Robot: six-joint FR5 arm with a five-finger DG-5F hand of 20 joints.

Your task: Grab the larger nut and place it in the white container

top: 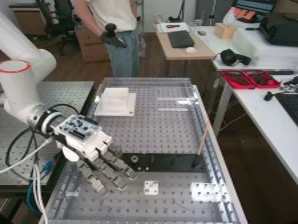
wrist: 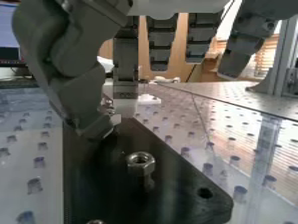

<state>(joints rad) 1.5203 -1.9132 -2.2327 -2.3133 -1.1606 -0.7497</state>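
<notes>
Coming in from the left, the hand (top: pixel 86 141) hangs low over the near-left part of the bench in the high view, its fingers extended across the black bar's left part. In the wrist view the hand (wrist: pixel 126 62) has long straight fingers, with the thumb bent inward beside the bar. How the larger nut (wrist: pixel 106 103) stands relative to thumb and nearest finger is hard to make out; contact is unclear. Closer to the bar's end stands the smaller nut (wrist: pixel 141 162). The bearing (top: pixel 134 159) is just beyond the fingers. The white container (top: pixel 128 111) sits at the bench's far left.
The black bar (top: pixel 176 162) lies across the bench, with a small white plate (top: pixel 151 188) in front of it. A thin brown stick (top: pixel 203 137) leans at the right rail. Cables (top: pixel 33 165) hang left of the bench.
</notes>
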